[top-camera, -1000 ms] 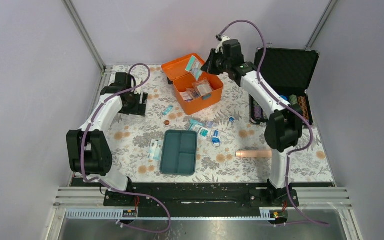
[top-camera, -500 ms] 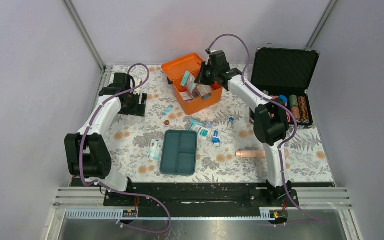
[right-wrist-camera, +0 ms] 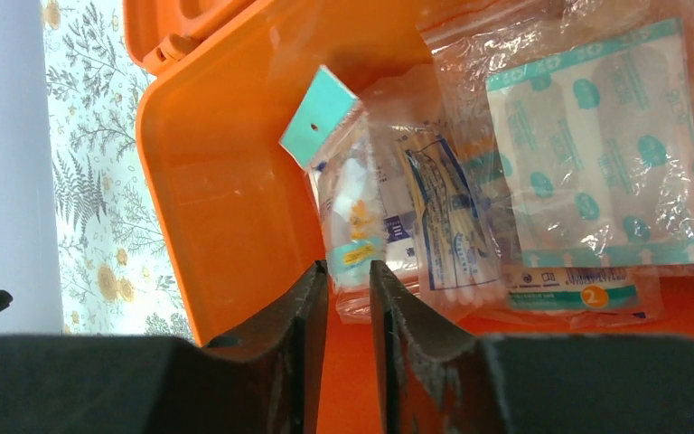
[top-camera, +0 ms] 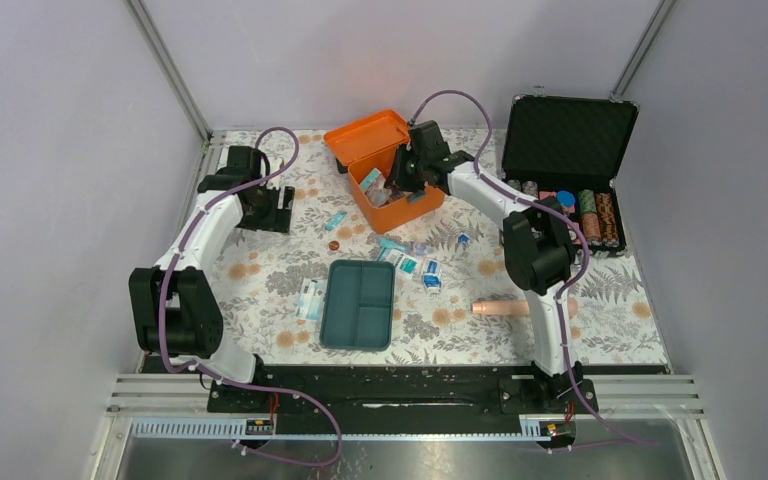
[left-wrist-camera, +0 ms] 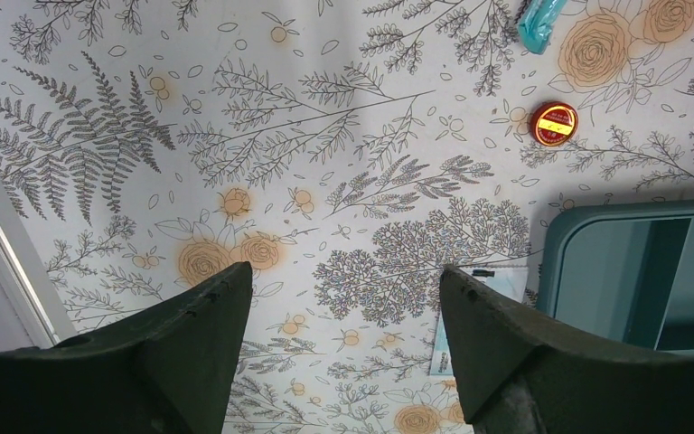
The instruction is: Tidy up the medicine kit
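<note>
**Fingers** [right-wrist-camera: 303, 307], right gripper [right-wrist-camera: 350, 267]: a narrow gap, tips down inside the orange medicine box [right-wrist-camera: 217, 226]. The lower edge of a teal-header packet [right-wrist-camera: 348, 208] sits at the mouth of the gap. Whether the pads touch it cannot be told from this angle.
**Left gripper** [left-wrist-camera: 342, 280]: spread wide, holding nothing, hanging over the floral cloth toward the table's far-left corner.

**Item 1, near edge, centre:** teal insert tray [top-camera: 360, 303], three compartments, no contents visible, flat on the table [top-camera: 260, 270]. Rigid moulded plastic, light. Probably best taken by one rim wall, since the smooth floor offers nothing to pinch.

**Item 2, beside and just beyond the tray:** loose white-and-teal packets [top-camera: 415, 262], plus one flat packet [top-camera: 310, 297] against the tray's left rim. Thin, limp, slippery film. They lie flat, so they likely need a pinch at a sealed edge or corner.

**Item 3, mid-table:** small red tin [left-wrist-camera: 553, 123]. Hard and round, liable to skid from a loose pinch.

**Item 4, far edge, centre:** the orange medicine box, lid [top-camera: 365, 133] thrown back. It holds a plaster packet [right-wrist-camera: 596, 154] and a cotton-bud packet [right-wrist-camera: 443, 226], leaning in a pile. Crinkly bags, near weightless. A header card gives the firmest hold.
</note>
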